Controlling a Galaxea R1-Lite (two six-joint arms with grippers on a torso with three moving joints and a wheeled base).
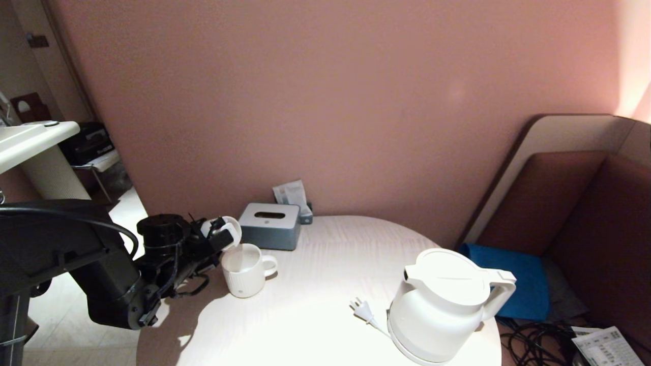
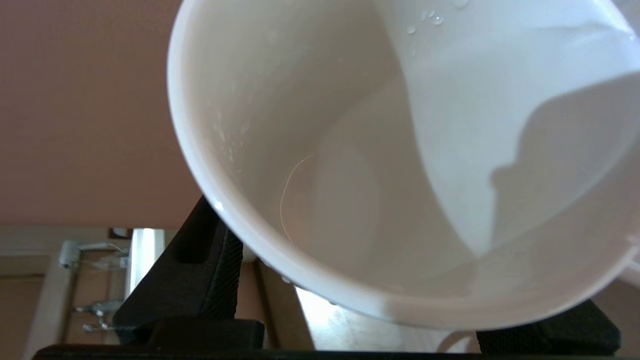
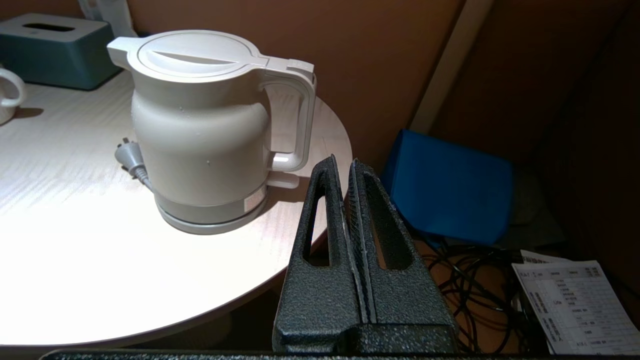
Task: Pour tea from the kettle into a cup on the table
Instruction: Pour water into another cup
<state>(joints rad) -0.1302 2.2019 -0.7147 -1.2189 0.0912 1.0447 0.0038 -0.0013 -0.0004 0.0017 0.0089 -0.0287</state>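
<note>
Cup [image 1: 227, 231], plain white, tilts in left tool [image 1: 216, 230] over ribbed mug [image 1: 246, 275].

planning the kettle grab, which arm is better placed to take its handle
Right. The right gripper sits empty and shut beside the kettle, whose handle faces it; the left gripper is across the table, shut on the cup above the mug.

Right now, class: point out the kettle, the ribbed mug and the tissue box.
kettle [image 1: 437, 310]: head view, on its rounded body.
ribbed mug [image 1: 244, 282]: head view, on its ribbed side.
tissue box [image 1: 269, 231]: head view, on its front face.
</note>
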